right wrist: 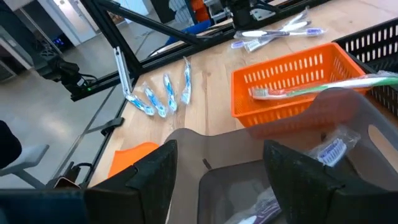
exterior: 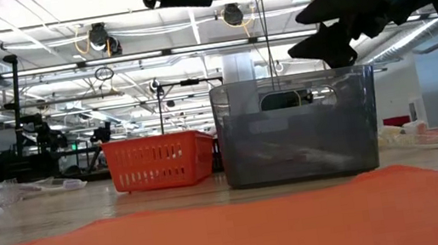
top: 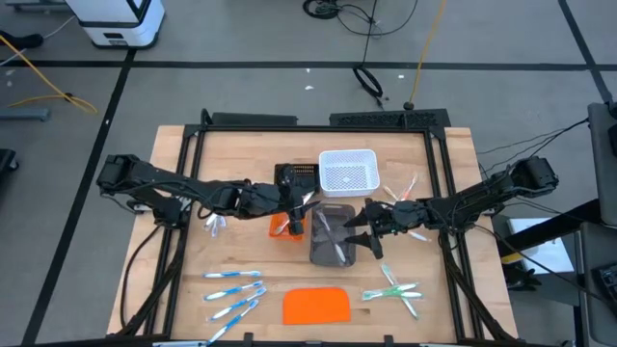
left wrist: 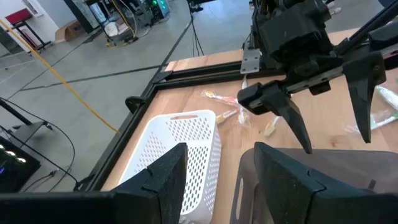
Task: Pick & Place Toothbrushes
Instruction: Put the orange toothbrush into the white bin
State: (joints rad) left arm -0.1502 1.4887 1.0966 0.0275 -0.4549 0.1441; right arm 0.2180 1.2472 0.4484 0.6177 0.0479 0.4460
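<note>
Toothbrushes lie flat on the table in groups: blue (top: 236, 289), green (top: 395, 294), pink (top: 405, 193) and pale grey (top: 214, 224). One green toothbrush (right wrist: 323, 87) rests across the orange tray (right wrist: 292, 78), its head inside. A wrapped toothbrush (right wrist: 329, 149) lies in the grey tray (top: 335, 239). My left gripper (left wrist: 221, 149) is open, hovering over the grey tray's far left corner. My right gripper (right wrist: 221, 146) is open and empty, above that tray's right rim. It also shows in the left wrist view (left wrist: 336, 140) and the low view (exterior: 335, 29).
A white perforated tray (top: 347, 173) and a black tray (top: 297, 175) stand behind the grey tray. A flat orange slab (top: 316, 306) lies at the near edge between the blue and green groups. A black frame (top: 318, 123) borders the table.
</note>
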